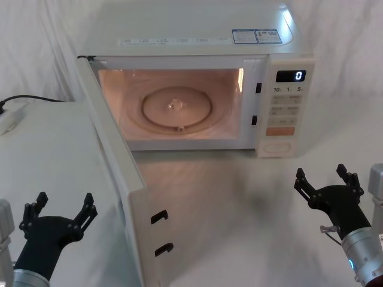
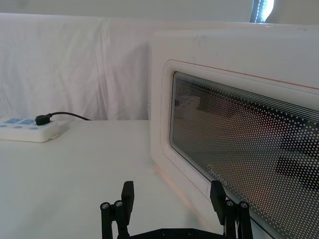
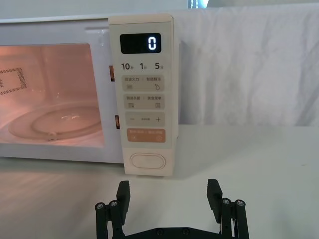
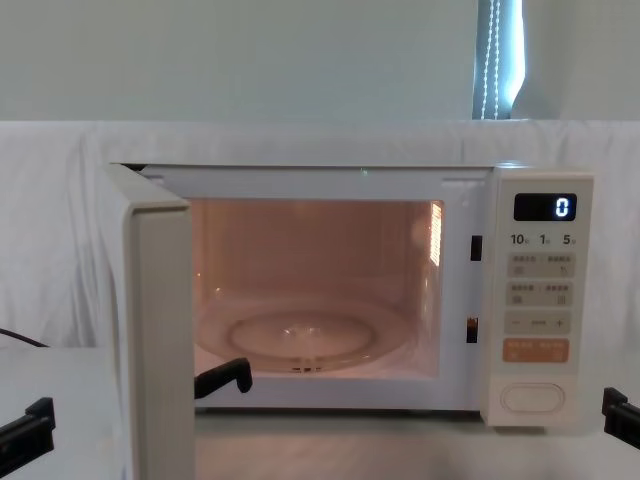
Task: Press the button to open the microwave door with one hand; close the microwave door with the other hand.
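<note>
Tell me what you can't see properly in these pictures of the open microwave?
- Microwave door: the head view's bottom edge cuts off its lower end.
- Microwave door's window: the left wrist view's right edge cuts it off.
- Small key labels above the button: too small to read.
- Left gripper: the chest view's edge cuts it off.
- Power strip: cut by the head view's left edge.

The microwave door (image 1: 116,173) swings forward from the oven's left side, the button (image 1: 277,146) low on the panel at right — left gripper (image 1: 60,216) left of the door, right gripper (image 1: 326,178) before the panel.
</note>
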